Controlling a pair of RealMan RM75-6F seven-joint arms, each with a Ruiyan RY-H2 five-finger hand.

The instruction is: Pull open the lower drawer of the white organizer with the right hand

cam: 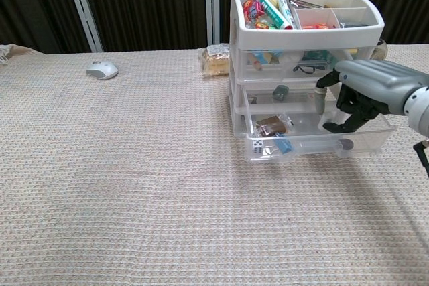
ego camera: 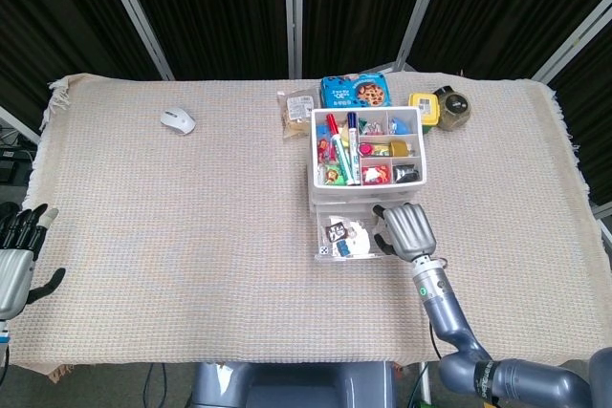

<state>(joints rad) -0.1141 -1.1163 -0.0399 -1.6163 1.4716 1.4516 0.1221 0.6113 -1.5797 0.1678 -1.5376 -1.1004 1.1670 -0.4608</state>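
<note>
Nearest the robot, the left hand (ego camera: 13, 260) hangs at the table (ego camera: 191, 236) edge far to the left of the white organizer (cam: 305, 51), its fingers (ego camera: 24, 222) spread and holding nothing. Closer to the organizer, the right hand (cam: 365, 92) sits at the front right of the lower drawer (cam: 315, 135), its dark fingers (cam: 345, 122) reaching into the drawer behind its clear front rim — not hooked on it, as far as the chest view shows. That drawer stands pulled out toward the robot, well past the two drawers above it, with small items showing through its clear walls. The organizer's top tray holds markers (ego camera: 349, 145) and other small bits in compartments. Just behind the organizer lie a wrapped snack (ego camera: 298, 112), a blue cookie pack (ego camera: 355, 92), a yellow box (ego camera: 423, 108) and a dark jar (ego camera: 453, 107). Well to the organizer's left — toward the far edge — rests a white computer mouse (ego camera: 177, 119).
</note>
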